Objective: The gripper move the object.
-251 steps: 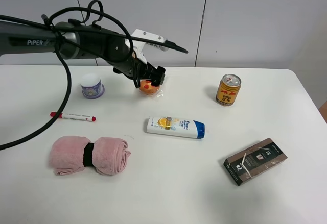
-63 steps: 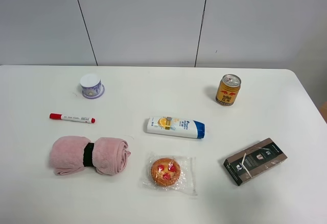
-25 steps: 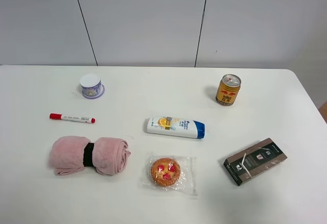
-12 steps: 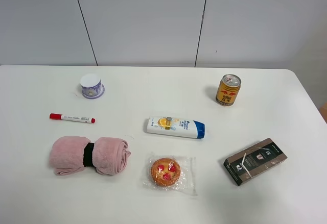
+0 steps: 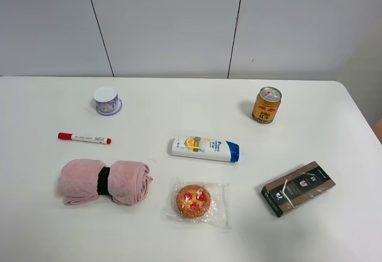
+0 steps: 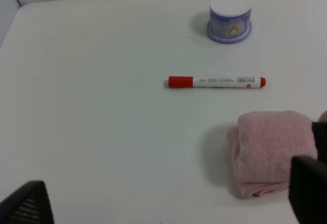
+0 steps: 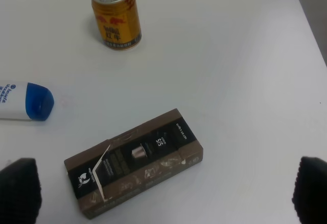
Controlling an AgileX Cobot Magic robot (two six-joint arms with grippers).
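The wrapped pastry lies alone on the surface, both claws pulled back, spread and holding nothing, so the move looks complete and nothing remains.

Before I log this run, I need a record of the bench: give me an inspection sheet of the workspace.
Surface: white table, no spills seen.
Job's things: wrapped pastry lies flat near the front edge, below the shampoo bottle, touching nothing.
Clutter: lilac cup, red marker, rolled pink towel, gold can, brown box.
Hands: absent from the high view; left hand and right hand show only dark fingertips set wide apart at their wrist views' edges, holding nothing.
Cables: nothing seen.
Surroundings: plain grey wall panels.
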